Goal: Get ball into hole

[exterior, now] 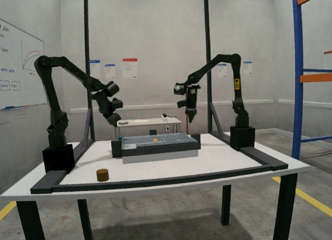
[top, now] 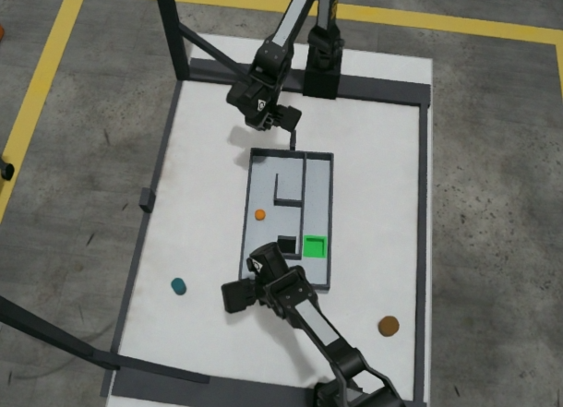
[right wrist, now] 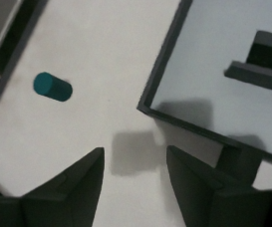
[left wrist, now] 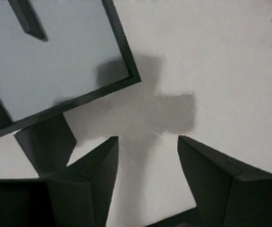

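Jaws parted partway, grasping nothing, the left gripper [top: 271, 123] [exterior: 190, 118] [left wrist: 147, 142] and right gripper [top: 249, 286] [exterior: 115, 121] [right wrist: 136, 153] hover off the board's [top: 330, 206] [exterior: 160, 151] [left wrist: 84, 99] [right wrist: 183, 125] ends, each end handle lying nearside of its jaws; the orange ball [top: 259, 214] [exterior: 155, 140] sits inside, far side.

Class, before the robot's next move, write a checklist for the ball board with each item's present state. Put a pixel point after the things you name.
1. Ball [top: 259, 214] [exterior: 155, 140] out of the visible black hole [top: 287, 245] [right wrist: 267, 56]: ok.
2. Ball in the green hole [top: 315, 246]: not ok, the long inner wall [top: 303, 183] lies between.
3. Board [top: 331, 192] [exterior: 160, 150] [left wrist: 121, 37] [right wrist: 165, 60] level: ok, by eye.
4. Left gripper [top: 272, 123] [exterior: 191, 122] [left wrist: 148, 136] holding a handle: not ok, open and empty.
5. Right gripper [top: 255, 293] [exterior: 116, 125] [right wrist: 136, 147] holding a handle: not ok, likewise.
6. No ball-sized gap in the lid: cannot tell.
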Robot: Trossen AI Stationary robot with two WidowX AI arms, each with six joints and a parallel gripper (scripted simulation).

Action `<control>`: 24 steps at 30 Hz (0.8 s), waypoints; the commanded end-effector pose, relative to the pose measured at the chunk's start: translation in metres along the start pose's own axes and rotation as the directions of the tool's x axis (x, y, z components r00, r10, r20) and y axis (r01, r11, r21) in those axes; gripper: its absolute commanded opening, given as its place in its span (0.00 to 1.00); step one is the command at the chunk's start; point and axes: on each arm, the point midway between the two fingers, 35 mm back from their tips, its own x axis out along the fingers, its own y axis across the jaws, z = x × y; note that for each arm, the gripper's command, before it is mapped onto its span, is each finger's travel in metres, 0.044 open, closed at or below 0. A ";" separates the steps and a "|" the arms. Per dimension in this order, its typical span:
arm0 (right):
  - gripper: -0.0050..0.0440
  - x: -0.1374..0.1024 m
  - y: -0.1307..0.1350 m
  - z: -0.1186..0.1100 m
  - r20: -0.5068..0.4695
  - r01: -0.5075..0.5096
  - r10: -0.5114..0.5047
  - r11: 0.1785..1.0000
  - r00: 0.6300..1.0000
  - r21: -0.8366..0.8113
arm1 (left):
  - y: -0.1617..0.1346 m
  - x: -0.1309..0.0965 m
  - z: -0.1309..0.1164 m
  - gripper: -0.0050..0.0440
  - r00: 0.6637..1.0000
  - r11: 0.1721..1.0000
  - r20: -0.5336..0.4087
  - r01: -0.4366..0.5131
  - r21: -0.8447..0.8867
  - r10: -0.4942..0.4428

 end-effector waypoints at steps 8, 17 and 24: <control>0.47 -0.002 -0.048 -0.014 -0.218 0.343 -0.295 0.910 0.930 0.232 | 0.068 -0.004 -0.022 0.47 0.992 0.953 -0.027 -0.126 -0.277 0.123; 0.47 -0.005 -0.056 -0.024 -0.272 0.419 -0.352 0.873 0.895 0.248 | 0.082 -0.002 -0.030 0.47 0.988 0.930 -0.049 -0.154 -0.333 0.147; 0.47 -0.004 -0.054 -0.021 -0.258 0.402 -0.341 0.883 0.904 0.242 | 0.083 0.010 -0.034 0.47 0.986 0.930 -0.076 -0.164 -0.330 0.147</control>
